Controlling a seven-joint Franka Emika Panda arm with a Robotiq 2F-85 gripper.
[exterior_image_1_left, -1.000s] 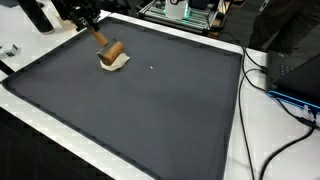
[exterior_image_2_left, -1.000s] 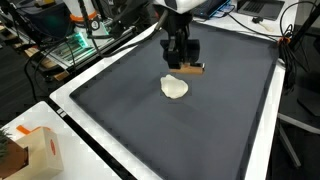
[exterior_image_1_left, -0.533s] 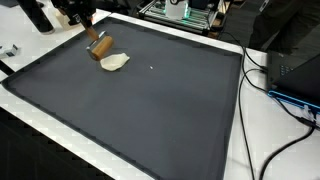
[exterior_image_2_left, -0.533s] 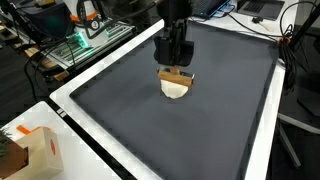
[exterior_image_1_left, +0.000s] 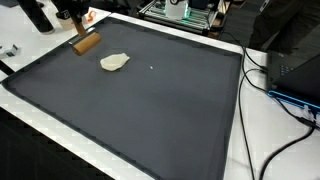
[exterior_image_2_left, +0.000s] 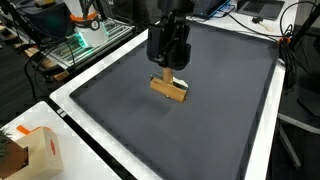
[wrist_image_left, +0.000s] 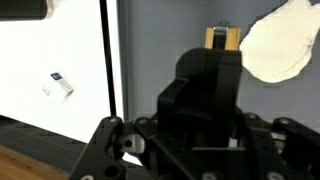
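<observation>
- Brown wooden roller (exterior_image_1_left: 87, 44) clamped in the gripper (exterior_image_1_left: 80, 31), fingers drawn narrow on its upper side.
- Same hold in an exterior view from across the mat: gripper (exterior_image_2_left: 168, 74) pointing down at a tilt, wooden roller (exterior_image_2_left: 169, 89) level beneath the fingertips.
- Roller close to one corner of the dark mat (exterior_image_1_left: 150, 110), just inside the mat's edge; hard to tell whether resting on the cloth or raised a little over it.
- Pale lump (exterior_image_1_left: 114, 62), flat and rounded, lying on the mat near the roller but apart from it, a little further in from that same corner.
- Wrist view mostly filled by the black gripper body; end of the wooden roller (wrist_image_left: 222, 38) showing above it, pale lump (wrist_image_left: 280, 45) just beside the roller on the dark mat.
- Lump only partly to be made out in the exterior view that looks from across the mat, the held roller standing in front of that spot.
- White table (exterior_image_2_left: 68, 100) showing as a border all round the mat.
- Small white piece (wrist_image_left: 58, 85) on the table strip beyond the mat's edge, well apart from the roller.
- Cardboard box (exterior_image_2_left: 35, 150) at a table corner, far from the gripper.
- Cables (exterior_image_1_left: 262, 90) trailing over the table edge on the opposite side of the mat.
</observation>
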